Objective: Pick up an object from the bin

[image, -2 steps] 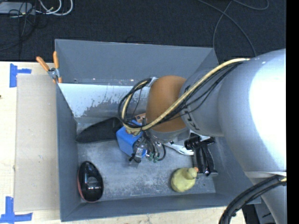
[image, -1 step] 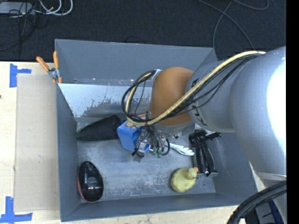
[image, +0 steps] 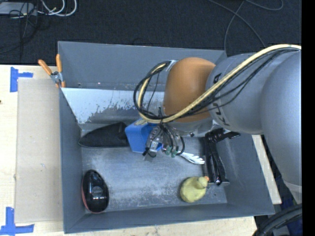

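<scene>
My gripper [image: 158, 147] is low beside the blue block [image: 137, 135]; nothing looks lifted yet, and its grip I cannot tell.

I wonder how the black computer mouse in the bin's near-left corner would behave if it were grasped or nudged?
The black computer mouse looks like a rigid shell, so it would probably keep its shape. Its glossy, domed top might slip out of a pinch from above. As it lies flat on the bin floor, a nudge would likely make it slide rather than roll.
</scene>
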